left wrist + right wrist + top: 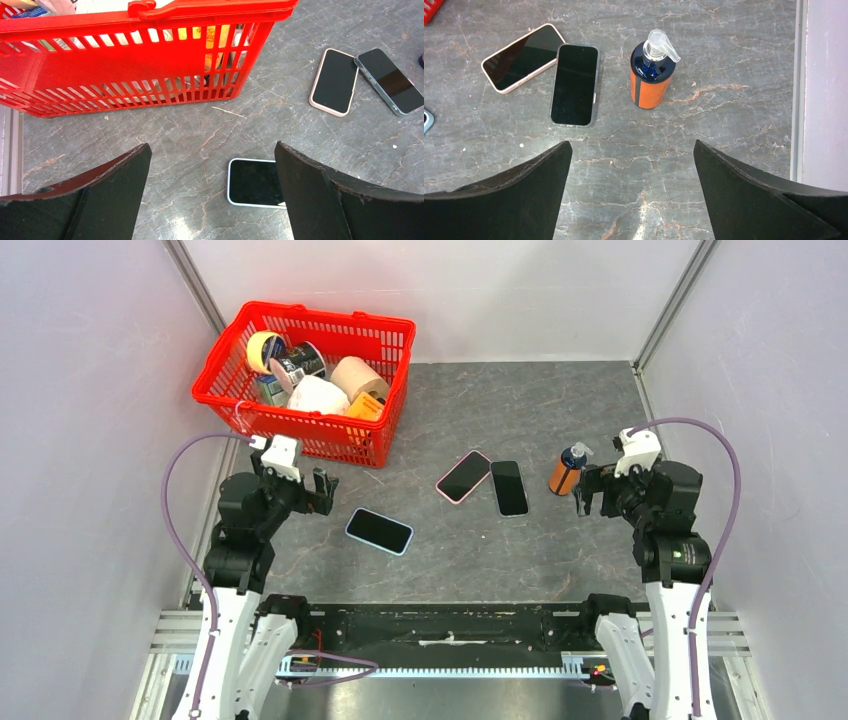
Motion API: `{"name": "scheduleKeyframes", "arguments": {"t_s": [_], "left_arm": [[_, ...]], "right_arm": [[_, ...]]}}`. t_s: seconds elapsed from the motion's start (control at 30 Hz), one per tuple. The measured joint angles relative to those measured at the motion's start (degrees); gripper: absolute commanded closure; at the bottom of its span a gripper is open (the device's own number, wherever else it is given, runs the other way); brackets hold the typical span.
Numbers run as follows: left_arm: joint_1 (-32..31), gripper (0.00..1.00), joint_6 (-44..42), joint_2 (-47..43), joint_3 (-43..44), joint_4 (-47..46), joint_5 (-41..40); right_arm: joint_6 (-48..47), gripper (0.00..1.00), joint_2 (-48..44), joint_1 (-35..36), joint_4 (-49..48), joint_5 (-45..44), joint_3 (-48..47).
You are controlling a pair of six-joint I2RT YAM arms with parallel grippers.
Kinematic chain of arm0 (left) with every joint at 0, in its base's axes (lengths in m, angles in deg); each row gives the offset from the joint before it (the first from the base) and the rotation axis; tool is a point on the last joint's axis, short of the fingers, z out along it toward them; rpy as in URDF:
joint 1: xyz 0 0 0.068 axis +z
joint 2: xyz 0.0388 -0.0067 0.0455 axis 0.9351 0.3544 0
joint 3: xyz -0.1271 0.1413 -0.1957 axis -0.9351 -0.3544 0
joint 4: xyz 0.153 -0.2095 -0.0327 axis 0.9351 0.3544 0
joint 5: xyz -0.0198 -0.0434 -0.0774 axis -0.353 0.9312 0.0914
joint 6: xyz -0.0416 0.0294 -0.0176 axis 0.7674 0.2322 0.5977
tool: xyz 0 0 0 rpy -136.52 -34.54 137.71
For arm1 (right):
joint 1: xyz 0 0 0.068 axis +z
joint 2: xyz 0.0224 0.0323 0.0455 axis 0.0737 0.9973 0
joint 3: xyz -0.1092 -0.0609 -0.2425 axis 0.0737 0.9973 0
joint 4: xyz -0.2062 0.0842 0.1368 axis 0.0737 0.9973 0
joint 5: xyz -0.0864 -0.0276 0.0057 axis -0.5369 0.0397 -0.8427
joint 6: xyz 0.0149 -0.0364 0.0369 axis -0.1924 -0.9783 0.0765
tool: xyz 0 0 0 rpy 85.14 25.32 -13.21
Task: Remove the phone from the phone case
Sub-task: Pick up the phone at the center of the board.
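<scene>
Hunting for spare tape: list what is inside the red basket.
The red basket holds a yellow tape roll, a brown roll, a white roll, a dark container and an orange box. Anything beneath them is covered.

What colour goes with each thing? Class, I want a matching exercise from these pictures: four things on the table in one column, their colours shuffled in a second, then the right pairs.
Things
1 basket
2 pump bottle
3 lone phone
4 left phone of the pair

Colours
A pink case
B red
C orange and dark blue
D pale blue case

Pairs: 1-B, 2-C, 3-D, 4-A
</scene>
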State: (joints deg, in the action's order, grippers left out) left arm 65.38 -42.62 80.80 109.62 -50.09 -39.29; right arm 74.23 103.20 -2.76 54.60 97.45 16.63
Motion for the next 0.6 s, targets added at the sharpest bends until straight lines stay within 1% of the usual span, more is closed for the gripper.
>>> {"name": "scheduleKeyframes", "arguments": {"t_s": [0.1,0.33,0.43,0.6], "left_arm": [[0.0,0.0,0.0,0.1,0.0,0.0,0.2],[0.0,0.0,0.0,0.8,0.0,-0.1,0.9],[0.0,0.0,0.0,1.6,0.0,-0.1,1.4],[0.0,0.0,0.0,3.0,0.0,-0.3,1.6]], "right_arm": [[-1.3,0.01,0.7,0.0,1.6,0.5,-0.3],[-1.9,0.01,7.0,1.6,3.3,2.6,-3.4],[-1.8,0.01,10.0,5.7,3.2,1.8,-4.5],[-1.8,0.01,14.8,19.1,2.4,-4.9,-6.8]]}}
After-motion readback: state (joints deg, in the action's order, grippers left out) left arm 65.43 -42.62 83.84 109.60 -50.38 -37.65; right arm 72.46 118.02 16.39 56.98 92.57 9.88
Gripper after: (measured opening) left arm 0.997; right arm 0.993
